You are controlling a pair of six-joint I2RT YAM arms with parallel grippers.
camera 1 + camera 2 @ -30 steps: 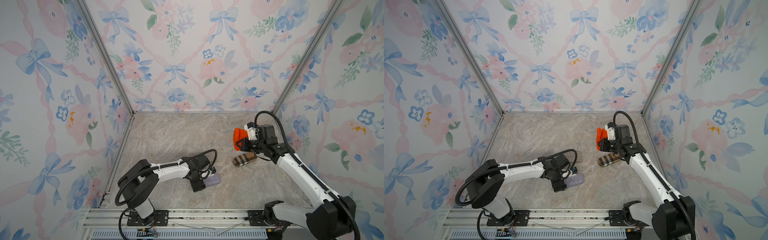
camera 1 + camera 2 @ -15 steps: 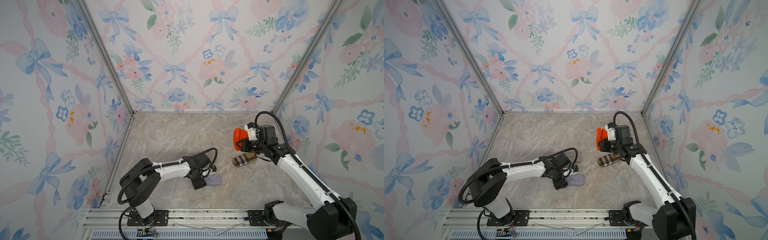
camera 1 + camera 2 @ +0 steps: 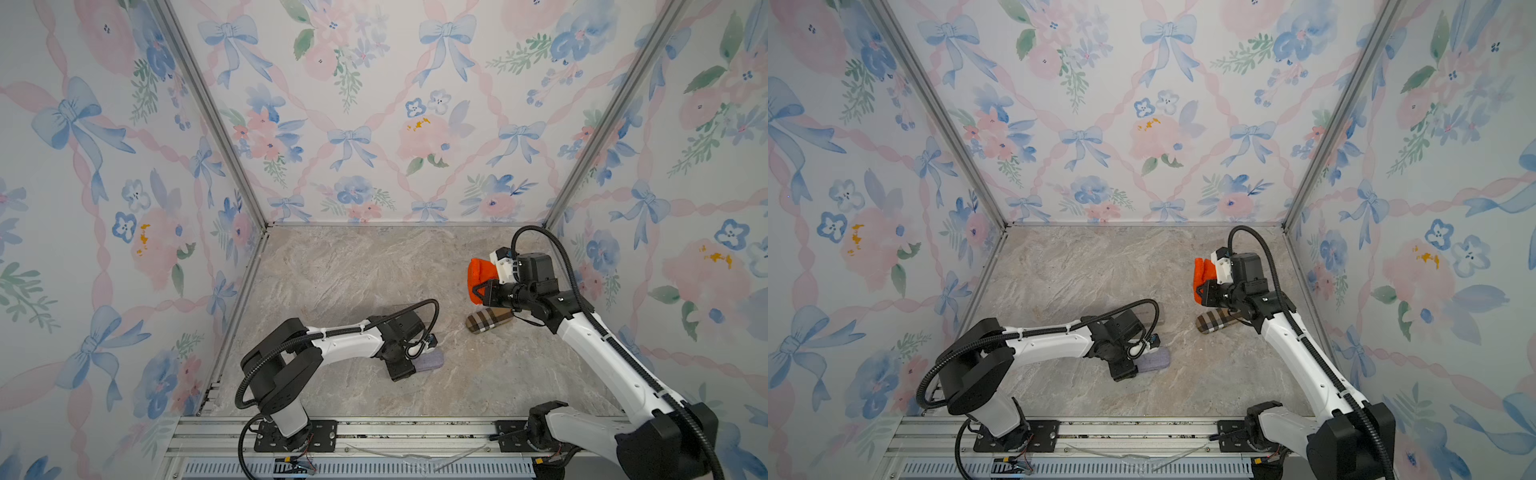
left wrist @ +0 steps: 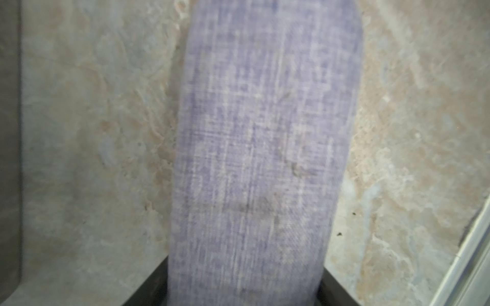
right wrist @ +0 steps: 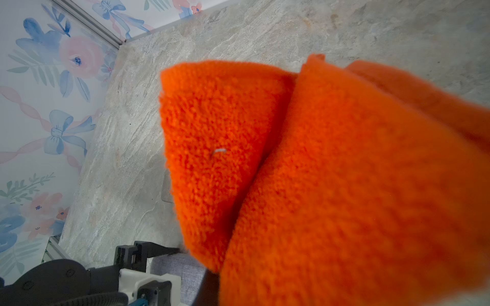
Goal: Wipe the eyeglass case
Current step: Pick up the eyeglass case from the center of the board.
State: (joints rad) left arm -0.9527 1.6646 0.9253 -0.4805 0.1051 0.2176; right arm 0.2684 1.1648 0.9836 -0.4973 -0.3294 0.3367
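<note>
Worktop (image 3: 332, 270): marbled. Orange cloth (image 5: 318, 172) is held off it, clamped in the closed right fingers (image 3: 481, 289). 2 cases are recorded: a plaid case (image 3: 488, 320) lying partly under the right arm (image 3: 602, 353), and a lilac case (image 4: 259, 132) near the front, gripped at 1 end by the left fingers (image 4: 153, 294).

One plaid pouch (image 3: 487, 321), perhaps fabric, on tabletop (image 3: 353, 270)

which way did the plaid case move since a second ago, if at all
No. The plaid case lies just as far from the front rail as before.
</note>
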